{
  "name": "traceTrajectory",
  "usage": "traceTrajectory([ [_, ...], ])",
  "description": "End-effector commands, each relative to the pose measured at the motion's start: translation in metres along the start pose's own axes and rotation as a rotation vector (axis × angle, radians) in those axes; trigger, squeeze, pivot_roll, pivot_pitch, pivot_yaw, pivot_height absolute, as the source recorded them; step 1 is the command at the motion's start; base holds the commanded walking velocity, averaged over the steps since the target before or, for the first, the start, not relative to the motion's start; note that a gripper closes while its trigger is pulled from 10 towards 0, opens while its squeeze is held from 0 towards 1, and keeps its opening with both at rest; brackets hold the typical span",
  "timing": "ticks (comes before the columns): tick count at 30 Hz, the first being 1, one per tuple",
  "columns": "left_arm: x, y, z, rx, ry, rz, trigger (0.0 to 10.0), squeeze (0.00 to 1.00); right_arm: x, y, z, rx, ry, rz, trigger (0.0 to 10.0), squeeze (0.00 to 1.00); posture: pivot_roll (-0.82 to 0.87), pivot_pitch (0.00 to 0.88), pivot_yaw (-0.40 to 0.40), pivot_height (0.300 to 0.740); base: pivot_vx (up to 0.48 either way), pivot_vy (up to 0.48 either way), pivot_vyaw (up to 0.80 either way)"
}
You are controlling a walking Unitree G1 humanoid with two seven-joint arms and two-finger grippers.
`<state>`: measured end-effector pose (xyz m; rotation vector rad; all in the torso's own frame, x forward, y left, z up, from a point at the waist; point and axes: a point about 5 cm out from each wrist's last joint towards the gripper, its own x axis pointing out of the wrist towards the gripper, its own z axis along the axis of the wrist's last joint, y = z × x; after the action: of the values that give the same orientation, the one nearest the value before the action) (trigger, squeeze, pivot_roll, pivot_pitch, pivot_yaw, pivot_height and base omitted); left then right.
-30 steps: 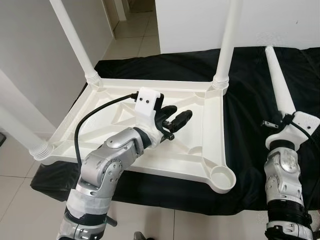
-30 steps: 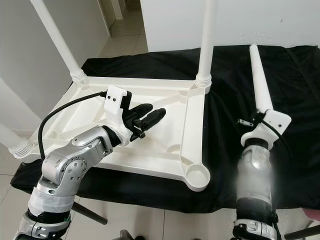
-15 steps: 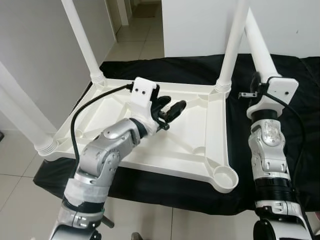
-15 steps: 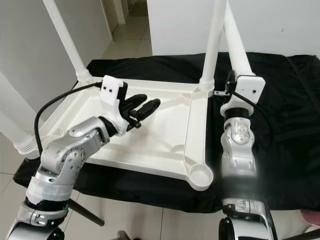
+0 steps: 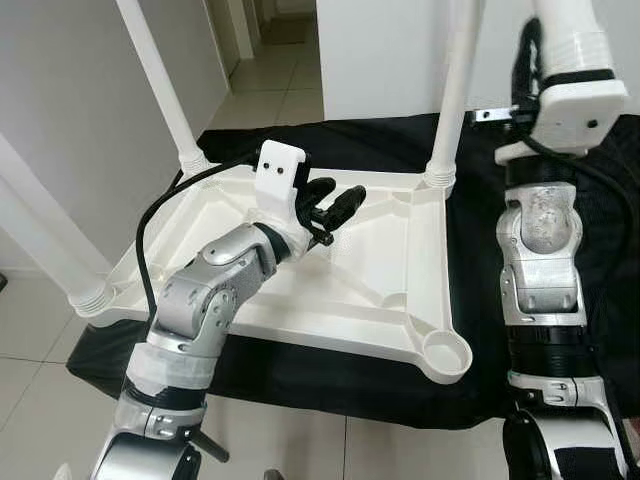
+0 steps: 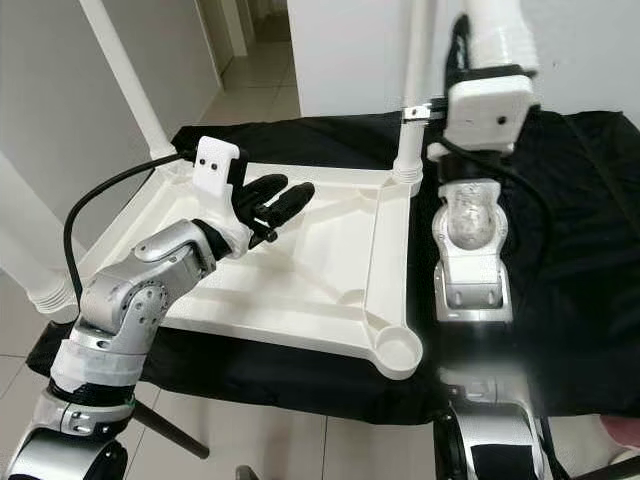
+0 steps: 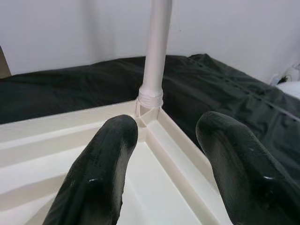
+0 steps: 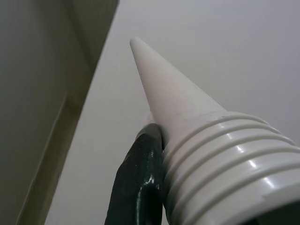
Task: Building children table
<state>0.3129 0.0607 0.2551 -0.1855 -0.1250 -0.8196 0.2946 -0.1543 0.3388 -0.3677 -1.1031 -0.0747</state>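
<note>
The right end effector grips a light, stiff, slippery-looking plastic leg near its ribbed end, while the left end effector hovers released over the upturned tabletop.

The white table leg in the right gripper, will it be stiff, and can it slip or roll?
The table leg looks like rigid moulded plastic, so probably stiff and light. Its smooth taper could slip through the right gripper; the ribbed end may help. Being round, it would likely roll if laid down.
</note>
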Motion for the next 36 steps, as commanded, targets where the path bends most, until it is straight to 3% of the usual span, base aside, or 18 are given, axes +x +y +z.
traceTrajectory([
  [1,-0.001,0.000,0.005,-0.001,-0.013,-0.092,10.0,0.00,0.005,0.004,0.014,-0.013,-0.083,0.030,10.0,0.00,-0.10,0.000,0.131,0.740,0.000,0.000,0.00],
  [9,0.001,0.002,0.015,-0.030,-0.047,-0.147,10.0,0.00,-0.018,0.023,0.012,-0.010,-0.062,0.173,10.0,0.00,-0.10,0.000,0.125,0.740,0.000,0.000,0.00],
  [10,0.000,0.004,0.017,-0.048,-0.045,-0.163,10.0,0.75,-0.027,0.027,0.009,-0.003,-0.036,0.206,10.0,0.00,-0.11,0.000,0.122,0.740,0.000,0.000,0.00],
  [12,0.000,0.006,0.017,-0.059,-0.044,-0.174,10.0,0.75,-0.034,0.029,0.007,0.000,-0.019,0.227,10.0,0.00,-0.11,0.000,0.122,0.740,0.000,0.000,0.00],
  [13,-0.001,0.008,0.018,-0.081,-0.044,-0.182,10.0,1.00,-0.041,0.031,0.005,0.003,0.000,0.250,10.0,0.00,-0.11,0.000,0.121,0.740,0.000,0.000,0.00],
  [15,-0.001,0.012,0.021,-0.119,-0.039,-0.194,10.0,1.00,-0.058,0.036,0.000,0.005,0.042,0.301,10.0,0.00,-0.11,0.000,0.120,0.740,0.000,0.000,0.00],
  [16,-0.001,0.012,0.021,-0.119,-0.039,-0.194,10.0,1.00,-0.058,0.036,0.000,0.005,0.042,0.301,10.0,0.00,-0.11,0.000,0.120,0.740,0.000,0.000,0.00],
  [18,-0.002,0.015,0.026,-0.190,-0.037,-0.235,10.0,1.00,-0.082,0.040,-0.004,0.003,0.095,0.360,10.0,0.00,-0.12,0.001,0.126,0.740,0.000,0.000,0.00],
  [23,-0.004,0.014,0.030,-0.271,-0.005,-0.314,10.0,1.00,-0.097,0.042,-0.006,0.004,0.140,0.399,10.0,0.00,-0.14,0.008,0.135,0.740,0.000,0.000,0.00],
  [24,-0.003,0.013,0.032,-0.322,0.004,-0.337,10.0,0.00,-0.102,0.043,-0.007,0.004,0.155,0.412,10.0,0.00,-0.14,0.010,0.139,0.740,0.000,0.000,0.00],
  [27,0.000,0.011,0.036,-0.443,0.001,-0.379,10.0,0.00,-0.112,0.047,-0.008,0.002,0.179,0.438,10.0,0.00,-0.14,0.017,0.147,0.740,0.000,0.000,0.00],
  [34,0.003,0.008,0.027,-0.482,0.062,-0.388,10.0,0.00,-0.118,0.051,-0.006,-0.002,0.193,0.452,10.0,0.00,-0.15,0.025,0.160,0.740,0.000,0.000,0.00],
  [36,0.005,0.007,0.025,-0.528,0.083,-0.388,10.0,0.00,-0.121,0.053,-0.005,-0.005,0.196,0.463,10.0,0.00,-0.15,0.026,0.165,0.740,0.000,0.000,0.00],
])
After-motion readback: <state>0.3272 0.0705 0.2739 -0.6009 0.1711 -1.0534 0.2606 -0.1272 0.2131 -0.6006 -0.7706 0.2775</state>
